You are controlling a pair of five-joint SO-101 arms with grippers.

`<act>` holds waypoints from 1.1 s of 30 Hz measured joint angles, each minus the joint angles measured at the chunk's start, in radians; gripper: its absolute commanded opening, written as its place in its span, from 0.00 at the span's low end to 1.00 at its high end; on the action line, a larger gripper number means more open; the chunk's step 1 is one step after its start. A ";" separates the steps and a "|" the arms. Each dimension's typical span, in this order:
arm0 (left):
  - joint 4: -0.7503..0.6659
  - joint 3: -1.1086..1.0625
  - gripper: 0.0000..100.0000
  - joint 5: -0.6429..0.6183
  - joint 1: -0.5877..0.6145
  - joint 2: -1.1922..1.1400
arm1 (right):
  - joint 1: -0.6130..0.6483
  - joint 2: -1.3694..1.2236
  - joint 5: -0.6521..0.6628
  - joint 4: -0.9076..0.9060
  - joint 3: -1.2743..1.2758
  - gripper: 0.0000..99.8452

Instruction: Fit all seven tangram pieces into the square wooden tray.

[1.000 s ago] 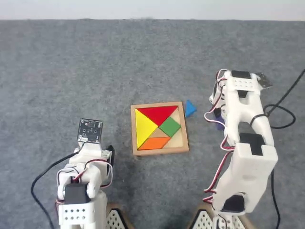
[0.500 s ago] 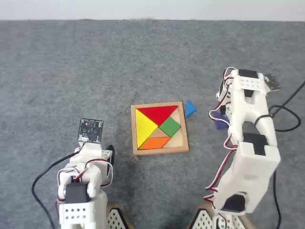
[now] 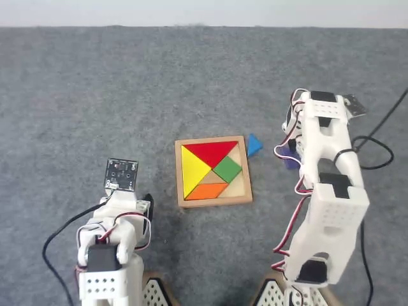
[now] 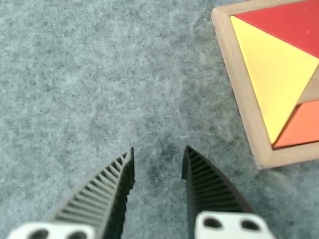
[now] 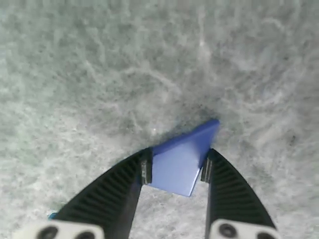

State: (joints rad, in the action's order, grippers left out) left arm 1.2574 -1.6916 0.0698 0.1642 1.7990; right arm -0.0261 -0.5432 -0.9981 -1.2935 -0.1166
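Grey felt covers the desk (image 3: 127,83), and the square wooden tray (image 3: 215,202) lies near its middle, between the two arms. Inside it a red triangle (image 3: 209,153) lies along the far edge, a yellow triangle (image 3: 192,171) lies against the left side, a green square (image 3: 227,169) stands on its corner against the red one, and an orange piece (image 3: 206,190) lies along the near edge. Bare wood shows down the tray's right side. A light blue piece (image 3: 254,145) rests on the felt just beside the tray's far right corner. To the right of the tray and apart from it, the right gripper (image 5: 175,164) pinches a dark blue piece (image 5: 180,160) between its fingers. The left gripper (image 4: 158,152) hangs with its fingers spread over bare felt, near the tray's near left corner.
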 measured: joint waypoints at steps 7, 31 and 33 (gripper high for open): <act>0.000 0.000 0.15 0.000 0.000 0.000 | 0.000 -0.002 -0.026 0.000 -0.008 0.17; 0.000 0.000 0.15 0.000 0.000 0.000 | -0.060 -0.015 -0.029 0.009 -0.008 0.05; 0.000 0.000 0.15 0.000 0.000 0.000 | -0.054 -0.015 0.014 0.006 -0.005 0.01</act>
State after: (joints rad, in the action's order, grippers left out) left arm 1.2574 -1.6916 0.0698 0.1642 1.7990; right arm -0.0798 -0.5585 -0.9843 -1.2873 -0.1212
